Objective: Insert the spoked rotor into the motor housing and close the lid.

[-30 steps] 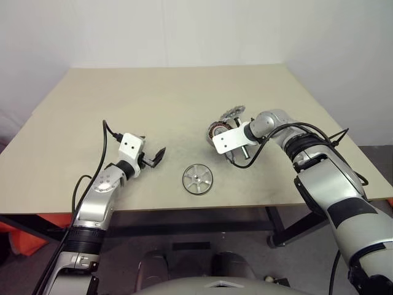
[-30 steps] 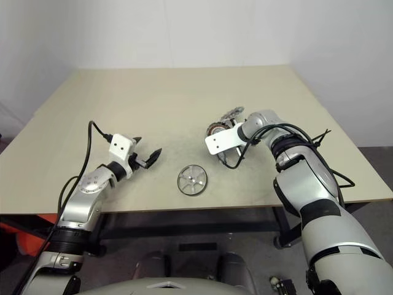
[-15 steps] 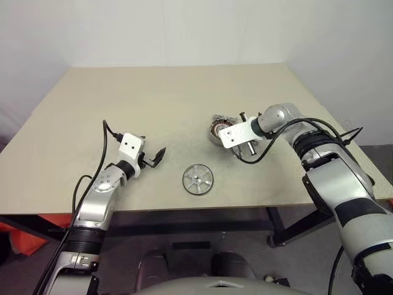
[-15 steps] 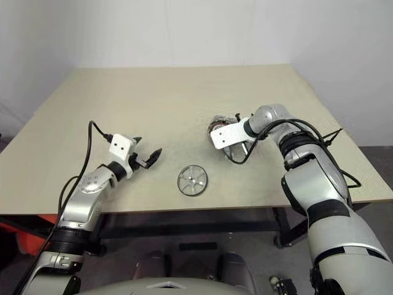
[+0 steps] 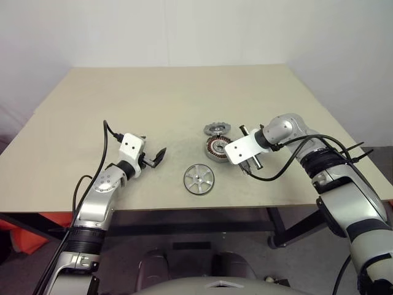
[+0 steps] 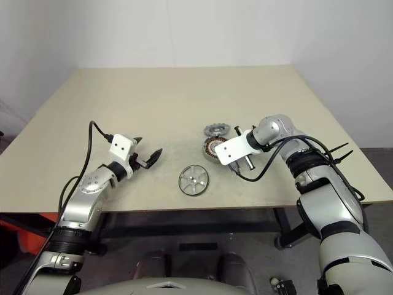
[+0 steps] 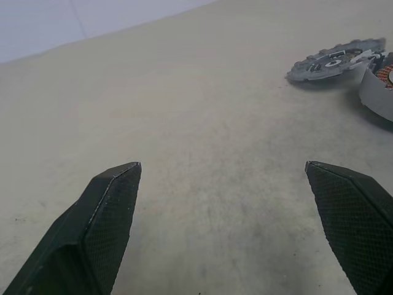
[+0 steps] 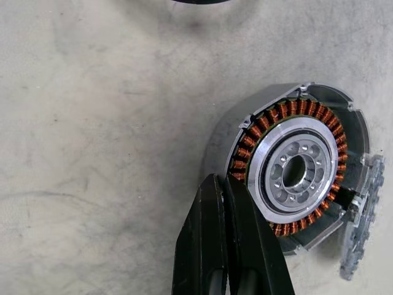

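Copper-wound motor housing [image 5: 217, 148] beside our right gripper [image 8: 228, 192], pressed together and empty, lid [image 5: 217, 128] just behind, spoked rotor [image 5: 199, 179] apart on the counter [image 5: 153, 98], our left gripper [image 5: 157, 156] spread.

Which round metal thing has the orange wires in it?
The motor housing, the thick ring between the notched lid and the flat spoked rotor. Neither of those shows orange.
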### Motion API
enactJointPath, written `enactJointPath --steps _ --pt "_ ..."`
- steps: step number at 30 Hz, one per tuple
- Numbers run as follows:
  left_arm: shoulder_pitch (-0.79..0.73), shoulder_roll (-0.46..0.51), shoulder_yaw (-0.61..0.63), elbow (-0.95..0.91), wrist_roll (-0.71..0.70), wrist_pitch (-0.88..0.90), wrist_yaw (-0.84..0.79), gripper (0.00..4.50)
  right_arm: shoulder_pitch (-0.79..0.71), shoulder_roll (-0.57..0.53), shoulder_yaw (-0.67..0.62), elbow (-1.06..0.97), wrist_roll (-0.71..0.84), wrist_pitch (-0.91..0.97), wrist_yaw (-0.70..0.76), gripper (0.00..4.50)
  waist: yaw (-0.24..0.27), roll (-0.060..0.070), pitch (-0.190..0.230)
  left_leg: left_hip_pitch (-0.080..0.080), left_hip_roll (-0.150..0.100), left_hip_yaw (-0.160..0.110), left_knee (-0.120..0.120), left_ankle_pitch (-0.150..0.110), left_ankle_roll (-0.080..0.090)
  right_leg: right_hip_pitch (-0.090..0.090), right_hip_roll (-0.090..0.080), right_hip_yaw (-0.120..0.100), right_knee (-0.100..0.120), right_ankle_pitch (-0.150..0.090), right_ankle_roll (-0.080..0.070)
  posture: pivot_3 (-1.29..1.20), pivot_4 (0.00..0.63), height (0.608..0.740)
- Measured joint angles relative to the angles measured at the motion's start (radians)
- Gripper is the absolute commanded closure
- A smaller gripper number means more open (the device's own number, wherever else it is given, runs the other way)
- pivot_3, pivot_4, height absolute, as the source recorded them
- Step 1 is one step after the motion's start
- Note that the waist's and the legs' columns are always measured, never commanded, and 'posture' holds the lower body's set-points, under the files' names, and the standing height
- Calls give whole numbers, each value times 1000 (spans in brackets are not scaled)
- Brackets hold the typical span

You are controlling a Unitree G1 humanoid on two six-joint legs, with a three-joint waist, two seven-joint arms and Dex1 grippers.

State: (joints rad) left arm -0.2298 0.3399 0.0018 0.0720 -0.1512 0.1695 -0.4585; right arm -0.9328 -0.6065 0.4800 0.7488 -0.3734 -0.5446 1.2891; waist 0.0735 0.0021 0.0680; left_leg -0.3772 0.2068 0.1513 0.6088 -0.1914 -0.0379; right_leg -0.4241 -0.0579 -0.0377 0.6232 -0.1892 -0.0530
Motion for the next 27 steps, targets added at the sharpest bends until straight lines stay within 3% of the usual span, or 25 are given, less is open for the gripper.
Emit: enactJointPath --steps 16,19,22,27 --pt "4 -1 0 0 0 0 1 0 44 -72 0 -96 18 18 40 4461 3 0 0 0 0 0 0 0 0 0 0 0 0 0 0 0 0 740" --pt "4 -1 0 0 0 0 0 0 47 -72 0 -102 27 44 43 3859 3 0 0 0 0 0 0 0 0 0 0 0 0 0 0 0 0 740" --pt "4 -1 0 0 0 0 0 0 50 -70 -10 -107 27 84 11 2906 2 0 0 0 0 0 0 0 0 0 0 0 0 0 0 0 0 740" --pt "3 -3 -2 0 -2 2 -8 0 76 -65 -84 -162 61 205 -53 2906 3 0 0 1 0 0 1 0 0 1 0 0 0 0 0 0 0 740"
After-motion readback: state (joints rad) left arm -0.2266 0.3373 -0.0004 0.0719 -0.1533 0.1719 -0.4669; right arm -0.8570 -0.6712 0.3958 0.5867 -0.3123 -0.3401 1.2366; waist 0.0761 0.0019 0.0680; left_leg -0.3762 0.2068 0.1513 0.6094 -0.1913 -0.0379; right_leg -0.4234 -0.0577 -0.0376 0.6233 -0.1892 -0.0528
